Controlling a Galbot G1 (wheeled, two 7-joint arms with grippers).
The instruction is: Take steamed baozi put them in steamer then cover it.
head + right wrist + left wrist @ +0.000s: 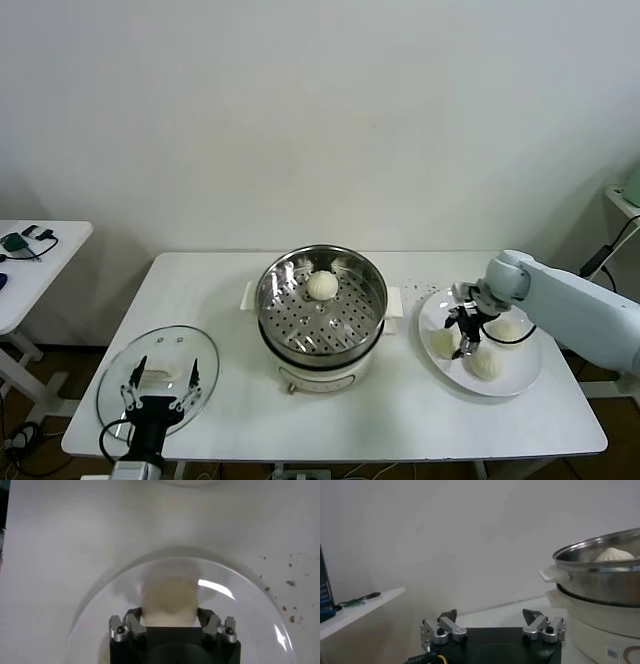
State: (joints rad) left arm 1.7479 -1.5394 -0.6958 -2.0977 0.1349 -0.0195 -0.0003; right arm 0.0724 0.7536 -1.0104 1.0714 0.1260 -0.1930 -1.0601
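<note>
At centre frame, the steamer (321,303) is holding one steamed baozi (322,285); three are waiting on the white plate (523,381) at right. Over that plate, the right hand (467,336) is straddling a bun (169,594), fingers now closed on it. At lower left, the left hand (159,388) is idling, spread wide over the cover (120,380) on the table (420,420). Covering is waiting.

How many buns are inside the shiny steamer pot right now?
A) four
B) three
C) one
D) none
C: the head view shows a single bun sitting on the holed floor of the steamer, while the other buns are on the white plate.
</note>
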